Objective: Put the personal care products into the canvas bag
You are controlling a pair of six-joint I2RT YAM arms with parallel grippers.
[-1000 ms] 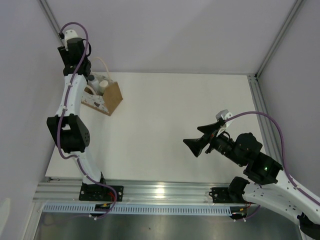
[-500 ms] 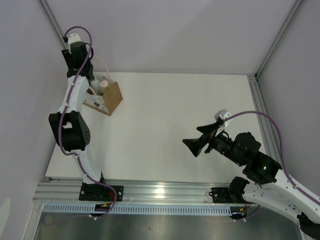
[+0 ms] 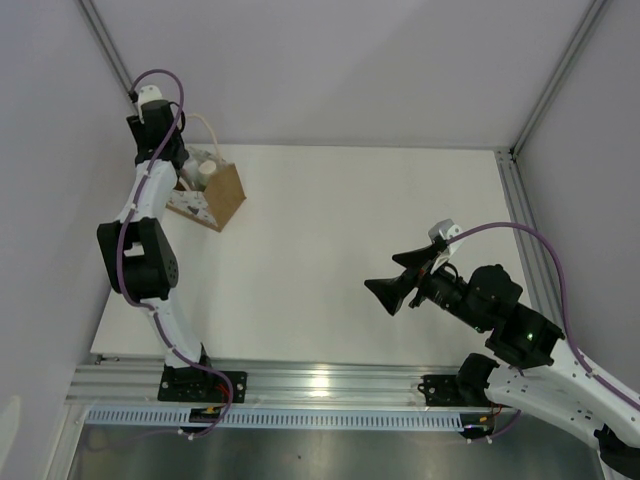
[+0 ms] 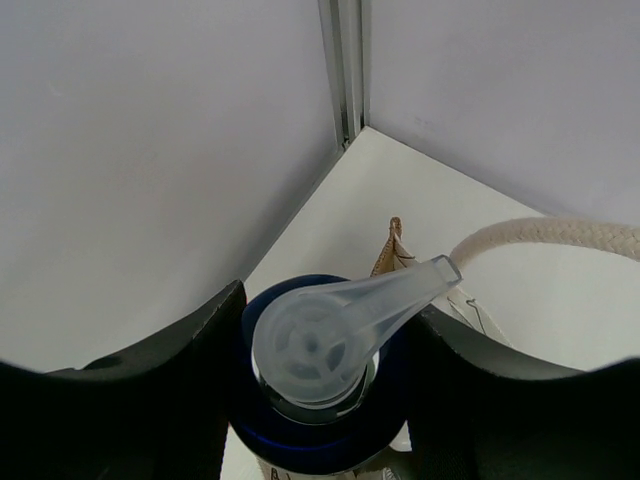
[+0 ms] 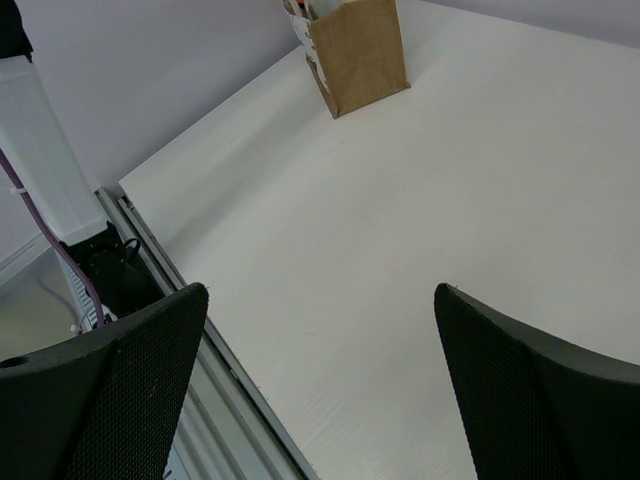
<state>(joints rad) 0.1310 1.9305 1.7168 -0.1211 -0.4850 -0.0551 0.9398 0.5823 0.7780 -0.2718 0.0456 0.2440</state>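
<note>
The canvas bag (image 3: 212,196) stands at the table's far left corner, with a white-capped bottle (image 3: 207,170) showing in its mouth. My left gripper (image 3: 178,166) hangs over the bag's left side. In the left wrist view the left gripper (image 4: 328,312) is shut on a bottle with a dark blue cap (image 4: 300,425) and a clear pump head (image 4: 330,335); the bottle's body is hidden. A tan bag corner (image 4: 392,250) and a cream handle (image 4: 560,232) lie just beyond it. My right gripper (image 3: 400,282) stands open above the table, nothing between its fingers (image 5: 320,300). The bag (image 5: 360,50) shows far off in the right wrist view.
Grey walls and a metal frame post (image 4: 345,70) close in behind the bag. The aluminium rail (image 3: 320,385) runs along the near edge, and a rail (image 3: 520,230) runs down the right side.
The left wrist has moved lower, closer over the bag, still gripping the bottle. The right arm has not moved.
</note>
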